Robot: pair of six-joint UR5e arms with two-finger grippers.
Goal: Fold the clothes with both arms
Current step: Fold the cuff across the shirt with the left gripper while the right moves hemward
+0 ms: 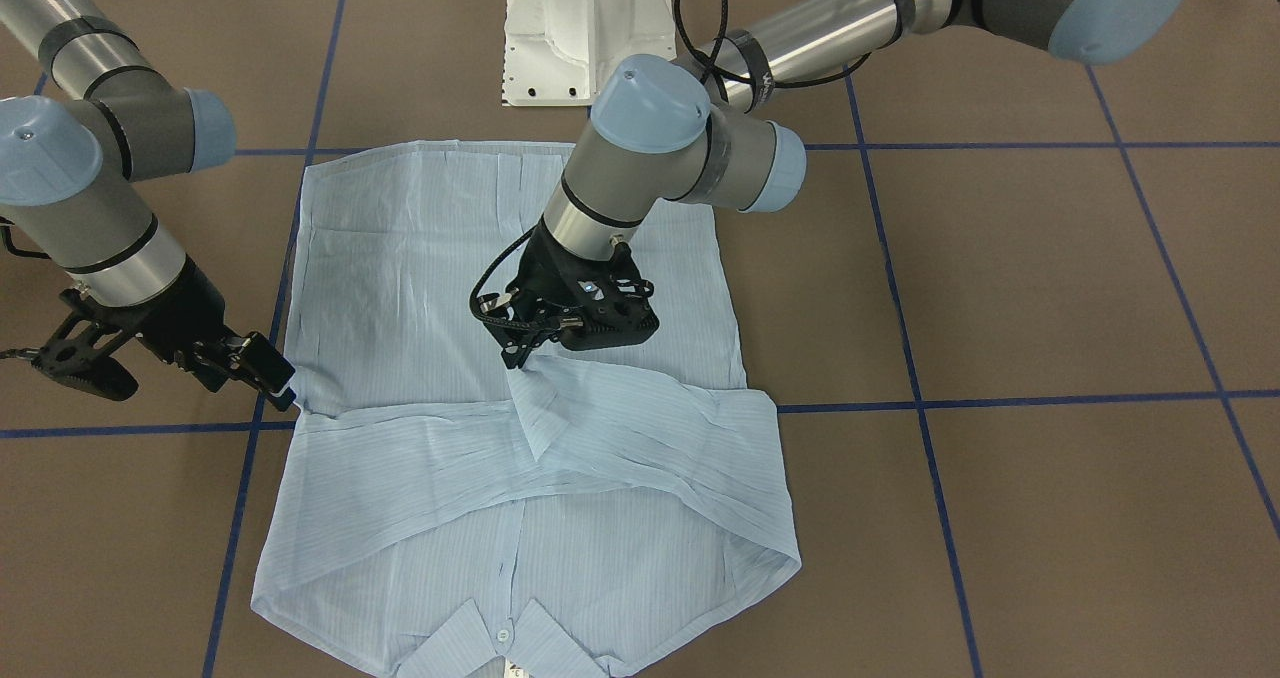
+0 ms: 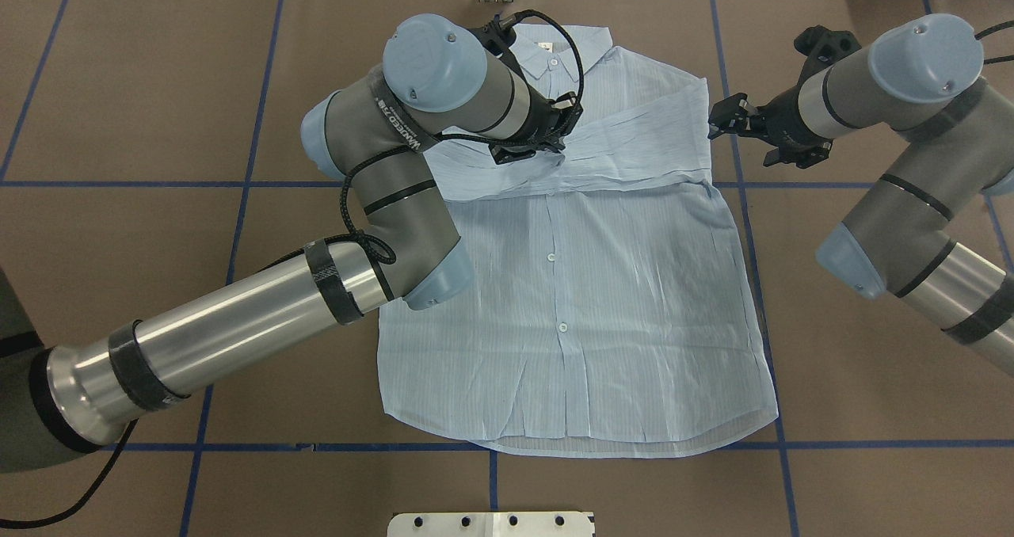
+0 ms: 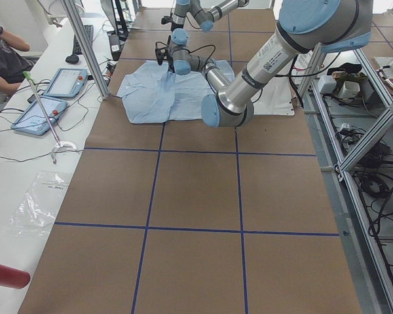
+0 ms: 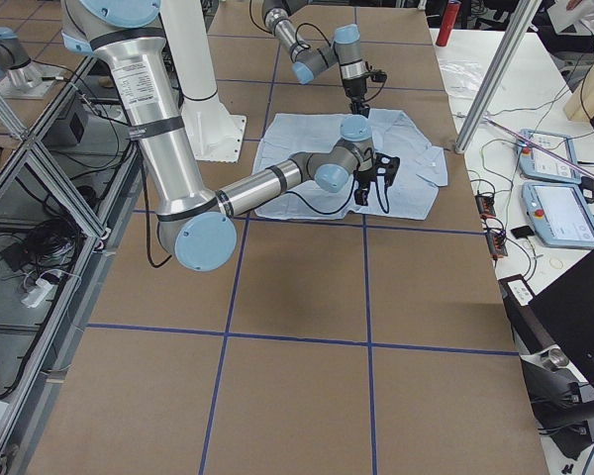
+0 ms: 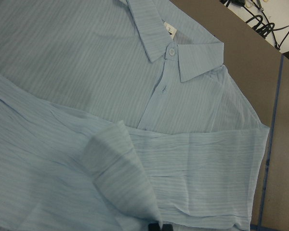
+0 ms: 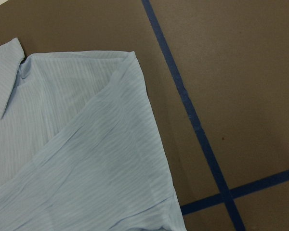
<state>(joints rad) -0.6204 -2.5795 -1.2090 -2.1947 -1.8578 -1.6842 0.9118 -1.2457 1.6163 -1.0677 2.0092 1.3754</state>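
The striped shirt [image 2: 602, 299] lies front-up on the bench [image 2: 832, 323], both sleeves [image 1: 620, 413] crossed over its chest; the body folds seem left to do. The jaws of the left gripper [image 1: 520, 353] pinch a cuff [image 1: 535, 388] mid-shirt, those of the right gripper [image 2: 719, 121] gape empty beside the shoulder

Pale-blue striped shirt [image 2: 594, 299] flat, front up, sleeves [image 2: 634, 153] folded across chest; left arm [image 2: 238, 315] above, right arm [image 2: 911, 204] alongside.

I count one shirt [image 2: 586, 283], with two arms at it: left arm [image 2: 238, 315] and right arm [image 2: 911, 204]. Beyond its collar I see two tablets, nearer tablet [image 3: 69, 82] and farther tablet [image 3: 38, 112], and one person [image 3: 3, 55].
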